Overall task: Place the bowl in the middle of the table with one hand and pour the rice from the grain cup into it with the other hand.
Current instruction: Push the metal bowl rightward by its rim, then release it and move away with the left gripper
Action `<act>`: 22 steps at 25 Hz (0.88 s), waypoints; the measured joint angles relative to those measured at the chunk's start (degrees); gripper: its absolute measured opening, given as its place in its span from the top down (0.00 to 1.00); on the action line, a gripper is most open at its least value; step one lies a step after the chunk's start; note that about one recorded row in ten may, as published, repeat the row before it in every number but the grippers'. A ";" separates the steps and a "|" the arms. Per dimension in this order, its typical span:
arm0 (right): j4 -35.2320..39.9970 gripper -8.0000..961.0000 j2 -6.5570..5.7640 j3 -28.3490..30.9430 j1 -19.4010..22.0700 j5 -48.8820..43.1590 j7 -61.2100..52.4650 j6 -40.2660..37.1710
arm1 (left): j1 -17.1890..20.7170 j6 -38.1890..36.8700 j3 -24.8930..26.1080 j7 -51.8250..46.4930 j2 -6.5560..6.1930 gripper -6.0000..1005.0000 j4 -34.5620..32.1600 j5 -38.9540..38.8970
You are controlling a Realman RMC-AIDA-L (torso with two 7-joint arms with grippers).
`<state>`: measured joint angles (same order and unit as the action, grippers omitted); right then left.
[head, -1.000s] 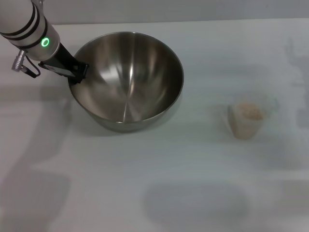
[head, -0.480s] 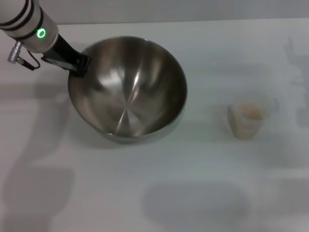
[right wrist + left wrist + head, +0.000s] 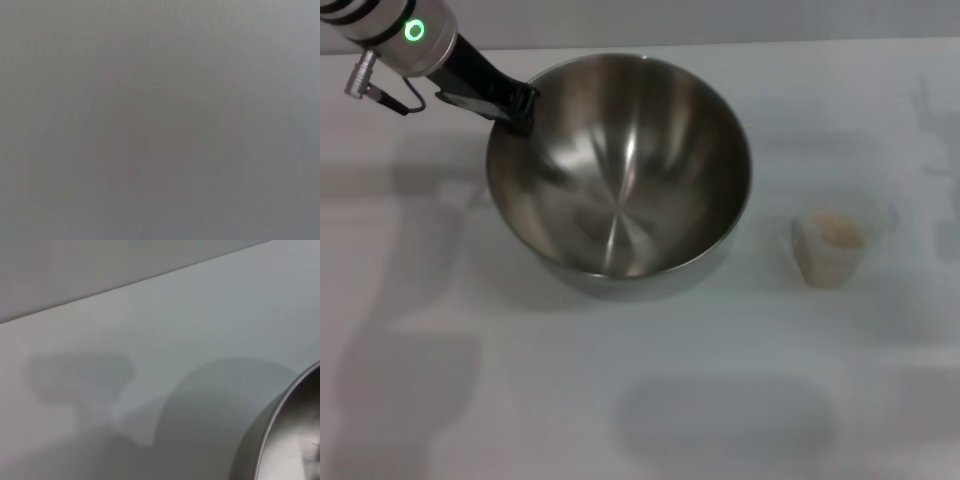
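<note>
bowl (image 3: pixel 620 170): steel, upright, empty, above the far centre-left of the table (image 3: pixel 620 400); part of its rim also shows in the left wrist view. left gripper (image 3: pixel 515 105): at the bowl's far-left rim, black fingers closed on the rim edge. grain cup (image 3: pixel 830 245): clear plastic, upright, right of the bowl, apart from it, holding rice (image 3: pixel 835 230). right gripper: not seen in any view.

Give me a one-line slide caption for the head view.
Left gripper grips the steel bowl's rim above the white table; grain cup of rice waits alongside.
</note>
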<state>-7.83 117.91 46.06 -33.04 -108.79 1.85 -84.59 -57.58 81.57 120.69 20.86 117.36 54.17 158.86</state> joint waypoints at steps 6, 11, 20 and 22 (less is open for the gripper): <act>0.00 0.24 -0.06 -0.01 0.11 0.07 -0.01 0.13 | -1.65 0.94 -0.27 1.08 0.46 0.96 -0.47 -2.37; 0.00 0.24 -0.06 0.00 0.31 0.08 -0.46 0.13 | -2.57 0.89 -1.04 1.32 0.80 0.96 -0.70 -4.28; 0.01 0.24 0.01 0.00 0.68 0.01 -0.99 -0.06 | -3.41 -2.39 -4.23 1.04 1.11 0.95 -3.66 -7.24; 0.00 0.24 0.06 -0.01 0.76 -0.05 -1.00 -0.07 | -3.49 -3.20 -4.30 1.04 1.12 0.95 -4.28 -7.68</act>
<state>-7.82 117.97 46.05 -32.28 -108.84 0.85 -84.67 -61.07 78.36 116.38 21.90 118.48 49.89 151.18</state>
